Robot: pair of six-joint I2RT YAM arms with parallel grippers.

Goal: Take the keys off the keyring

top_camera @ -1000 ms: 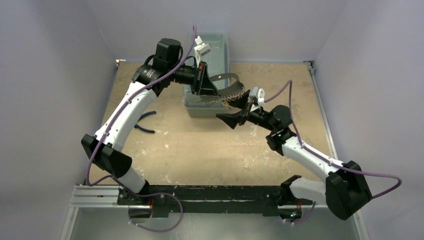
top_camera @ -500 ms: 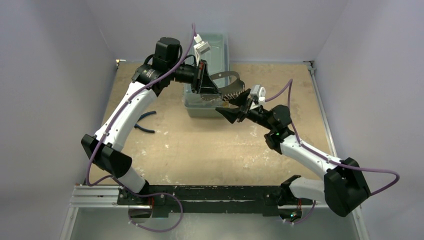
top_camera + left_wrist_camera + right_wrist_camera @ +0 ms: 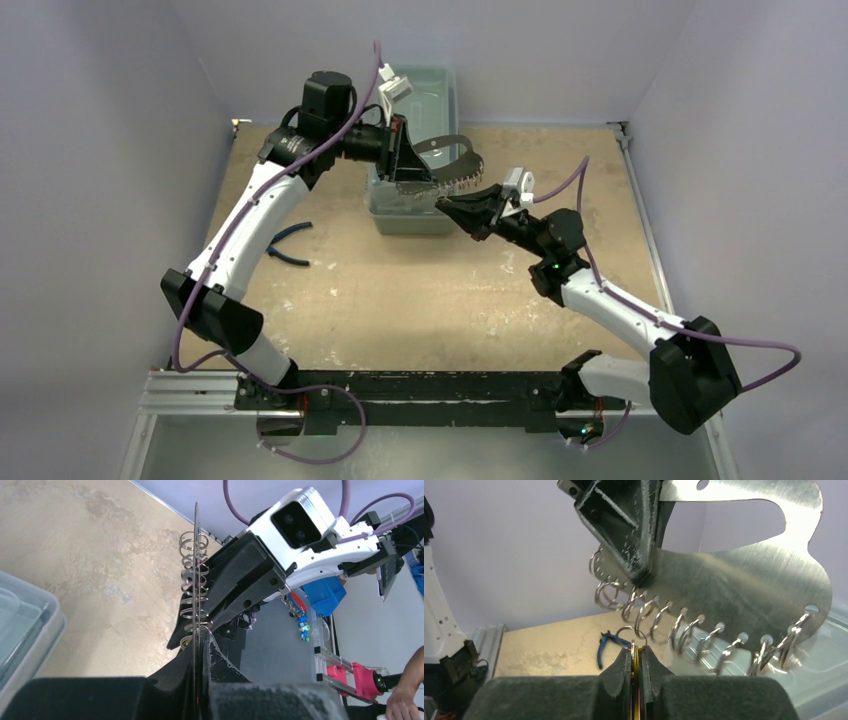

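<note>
The keyring point(image 3: 744, 575) is a flat silvery metal plate with a row of small split rings point(image 3: 674, 625) along its lower edge. It hangs in the air over the bin's near end. My left gripper point(image 3: 422, 178) is shut on the plate's left part, which the left wrist view shows edge-on point(image 3: 196, 555) between the jaws. My right gripper point(image 3: 637, 650) is shut on a thin yellow key point(image 3: 636, 666) that hangs from one small ring point(image 3: 631, 632) under the plate. In the top view the right gripper point(image 3: 447, 203) sits just below the row of rings point(image 3: 462, 181). No other keys are plain to see.
A grey-green plastic bin point(image 3: 420, 100) stands at the back of the table, under the plate. Blue-handled pliers point(image 3: 285, 245) lie on the tan tabletop to the left, and they also show in the right wrist view point(image 3: 606, 647). Purple walls close in both sides.
My right gripper moved up and left to the plate's lower edge and closed on the yellow key. The left arm lifted the plate slightly.
</note>
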